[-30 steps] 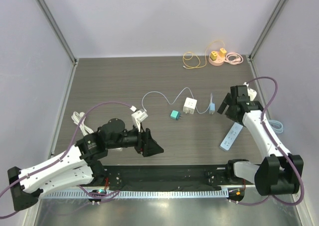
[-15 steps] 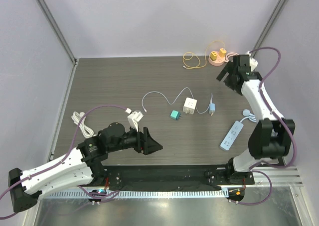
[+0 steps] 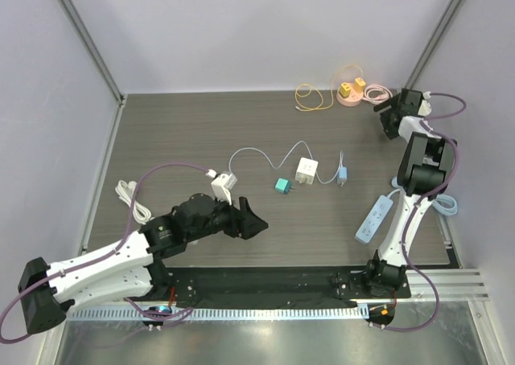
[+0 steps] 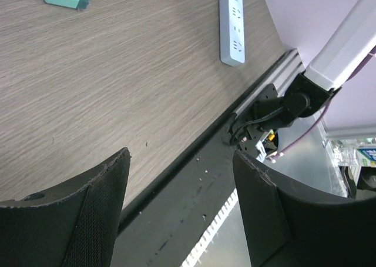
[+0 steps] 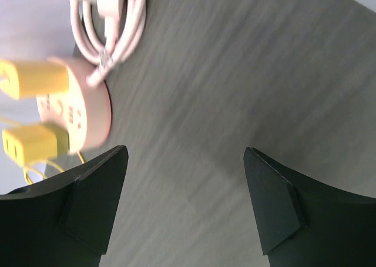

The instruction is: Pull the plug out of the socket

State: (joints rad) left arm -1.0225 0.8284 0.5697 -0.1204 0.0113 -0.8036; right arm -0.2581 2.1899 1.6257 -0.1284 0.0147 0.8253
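The right gripper is wide open and empty, near the pink round socket. Each yellow plug looks small, hard and light — pinch its flat sides.

The worktop was dark grey-brown with a fine wood-grain pattern. At its far right corner the round socket was pink, its two plugs yellow and its coiled cable pale pink. The power strip near the right edge was white. The central adapter was teal. The left gripper and right gripper were black.
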